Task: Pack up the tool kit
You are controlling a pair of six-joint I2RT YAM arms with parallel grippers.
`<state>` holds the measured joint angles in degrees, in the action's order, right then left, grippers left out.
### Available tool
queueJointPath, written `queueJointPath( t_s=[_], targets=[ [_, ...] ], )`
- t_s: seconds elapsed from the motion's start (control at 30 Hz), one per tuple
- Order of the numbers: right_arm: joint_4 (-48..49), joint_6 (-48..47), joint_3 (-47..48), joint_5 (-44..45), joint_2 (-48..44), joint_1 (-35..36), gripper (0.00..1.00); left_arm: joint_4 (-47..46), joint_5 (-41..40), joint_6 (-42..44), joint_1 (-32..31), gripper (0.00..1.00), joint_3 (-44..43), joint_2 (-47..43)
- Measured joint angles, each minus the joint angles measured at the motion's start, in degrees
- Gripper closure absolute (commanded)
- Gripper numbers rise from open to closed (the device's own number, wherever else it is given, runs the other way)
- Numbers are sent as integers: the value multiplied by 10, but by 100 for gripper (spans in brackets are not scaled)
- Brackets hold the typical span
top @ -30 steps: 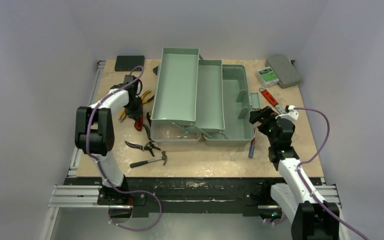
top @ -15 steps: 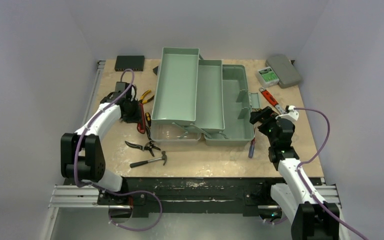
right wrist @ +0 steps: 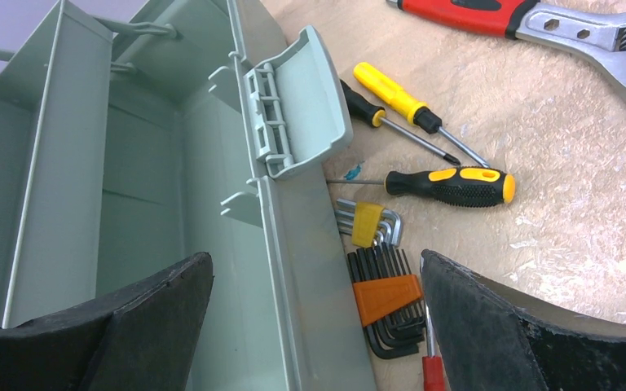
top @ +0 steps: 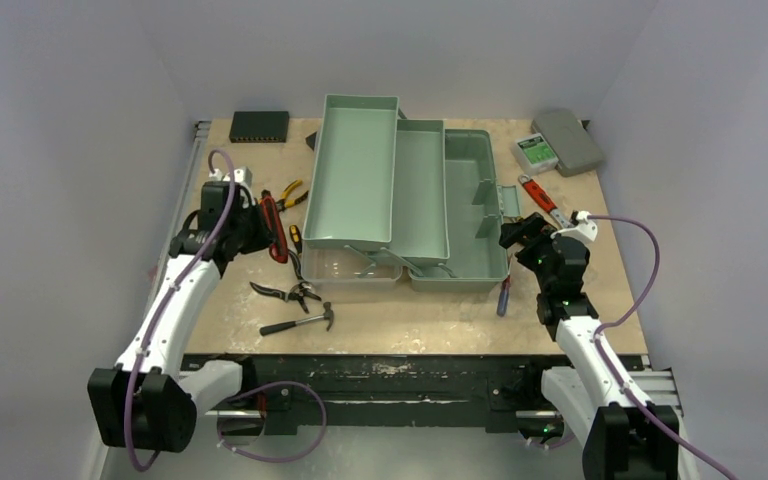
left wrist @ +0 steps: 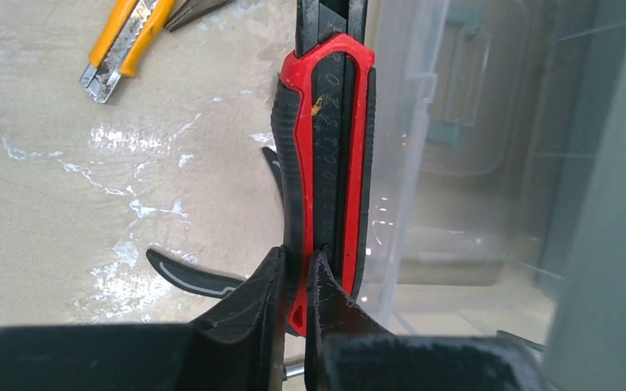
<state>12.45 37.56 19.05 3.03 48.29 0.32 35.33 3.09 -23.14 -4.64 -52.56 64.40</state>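
Left hand (left wrist: 293,281), clamped on the red knife (left wrist: 326,147), had drawn back at frame left, seemingly bound for the toolbox (top: 360,170); right hand (right wrist: 318,285) stood open.

sage-green toolbox (top: 360,170), red-black knife (left wrist: 326,163), yellow-black screwdriver (right wrist: 448,186)

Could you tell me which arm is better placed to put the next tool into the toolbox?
Left. The left gripper is shut on the red knife, close beside the toolbox; the right gripper hangs open and empty over its right wall.
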Motion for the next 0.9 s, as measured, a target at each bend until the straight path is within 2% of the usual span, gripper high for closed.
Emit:
queueJointPath(
  t_s=[0.17, 0.3, 0.5, 0.73, 0.9],
  targets=[
    [0, 0, 0, 0, -1, 0, 2, 14, 16, -16, 0, 100, -2, -49],
    [0, 0, 0, 0, -2, 0, 1, 74, 34, -19, 0, 100, -33, -93],
    [0, 0, 0, -2, -4, 0, 1, 169, 85, -12, 0, 100, -187, -141],
    [-3, 0, 0, -2, -4, 0, 1, 190, 219, -14, -9, 100, -305, -95],
    [-10, 0, 0, -6, -3, 0, 1, 182, 251, -19, -35, 100, -345, -15]
  ],
)
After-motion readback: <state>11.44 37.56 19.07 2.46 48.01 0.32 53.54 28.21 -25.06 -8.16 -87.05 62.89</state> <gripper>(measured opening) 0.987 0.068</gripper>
